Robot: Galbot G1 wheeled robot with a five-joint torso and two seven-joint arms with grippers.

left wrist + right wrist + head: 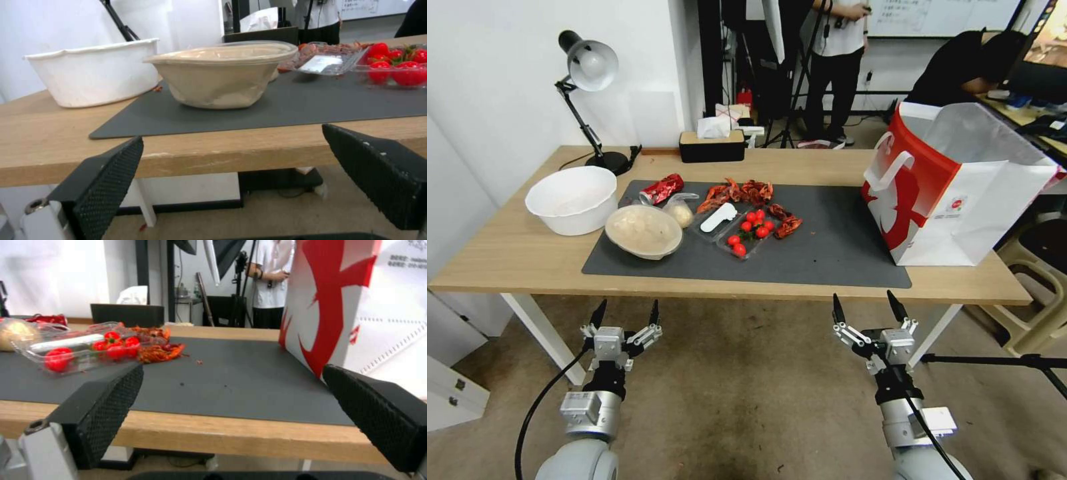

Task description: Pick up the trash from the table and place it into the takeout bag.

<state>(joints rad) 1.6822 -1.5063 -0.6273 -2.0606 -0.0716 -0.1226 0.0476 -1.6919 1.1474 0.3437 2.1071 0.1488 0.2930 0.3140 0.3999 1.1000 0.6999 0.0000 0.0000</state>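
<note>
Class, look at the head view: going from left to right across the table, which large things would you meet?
White bowl → lidded beige bowl → clear tray of tomatoes → takeout bag.

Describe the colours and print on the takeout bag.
The takeout bag is white with a red side and red figure print, best seen in the head view.

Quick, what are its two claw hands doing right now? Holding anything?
Left gripper: open, empty, hanging in front of the table.
Right gripper: open, empty, also short of the table edge.
</note>
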